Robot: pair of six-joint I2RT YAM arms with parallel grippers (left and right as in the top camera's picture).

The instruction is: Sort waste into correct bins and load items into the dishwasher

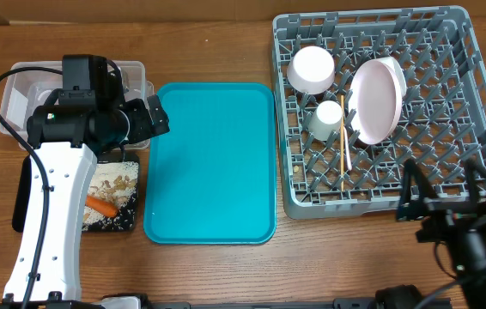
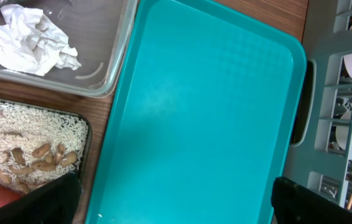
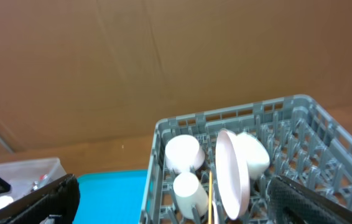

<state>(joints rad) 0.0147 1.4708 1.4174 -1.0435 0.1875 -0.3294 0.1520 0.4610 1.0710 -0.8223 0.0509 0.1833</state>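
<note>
Standing open and empty, left gripper (image 2: 176,182) hovers over teal tray (image 1: 213,163) at centre-left; right gripper (image 3: 173,186) faces dish rack (image 1: 483,86) holding plate (image 1: 376,99), bowls (image 1: 312,69), cup (image 1: 327,118) and chopstick (image 1: 343,146). Napkin (image 2: 27,40) lies in clear tub (image 2: 111,68), rice (image 2: 33,130) in black tray (image 2: 86,134).

On the surface there was one teal serving tray (image 1: 213,163), one grey dish rack (image 1: 483,94), one clear tub (image 1: 131,73) and one black tray (image 1: 127,219). The rack held two bowls (image 1: 312,69), one cup (image 1: 327,118), one plate (image 1: 376,99) and one chopstick (image 1: 343,154). One crumpled napkin (image 2: 27,40) showed in the tub. The black tray held one carrot piece (image 1: 101,205), plus nuts (image 2: 39,152) too clustered to count.
</note>
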